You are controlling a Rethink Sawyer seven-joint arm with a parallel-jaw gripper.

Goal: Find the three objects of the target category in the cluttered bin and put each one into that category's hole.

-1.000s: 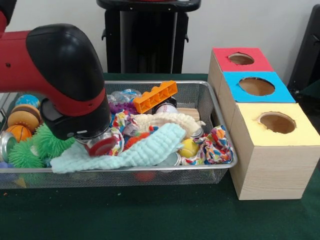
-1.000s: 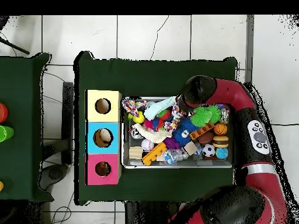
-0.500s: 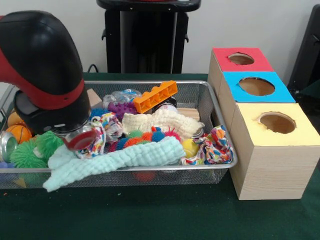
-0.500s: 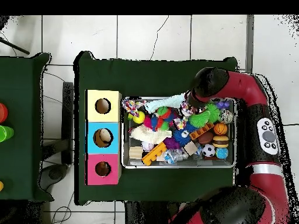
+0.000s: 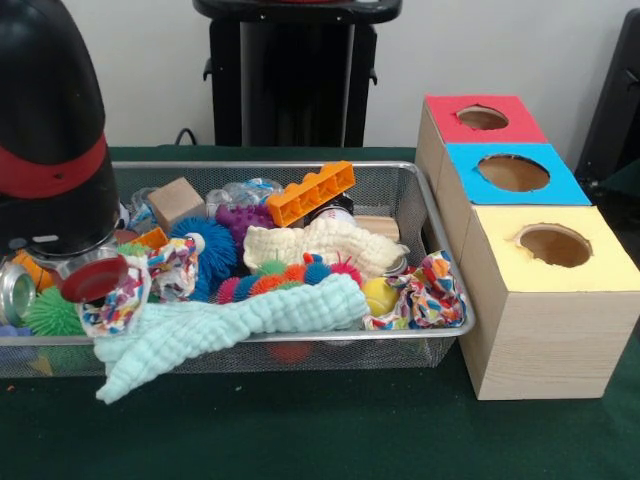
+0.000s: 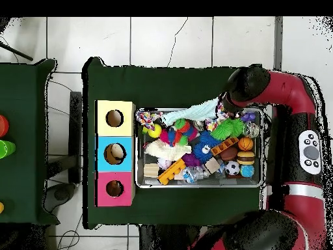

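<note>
Red-and-black arm [image 5: 45, 130] low over one end of the silver wire-mesh bin [image 5: 430, 215]. Claw [image 5: 95, 280] mostly hidden under the arm's black housing; cannot tell whether wide or narrow. Patterned multicolour cloth [image 5: 120, 300] bunched right at the claw. Pale mint knitted cloth [image 5: 230, 325] draped over the bin's rim onto the dark green tabletop [image 5: 320, 430]. Wooden box with red, blue and yellow holed tops [image 5: 530, 250] just beside the bin's other end.
</note>
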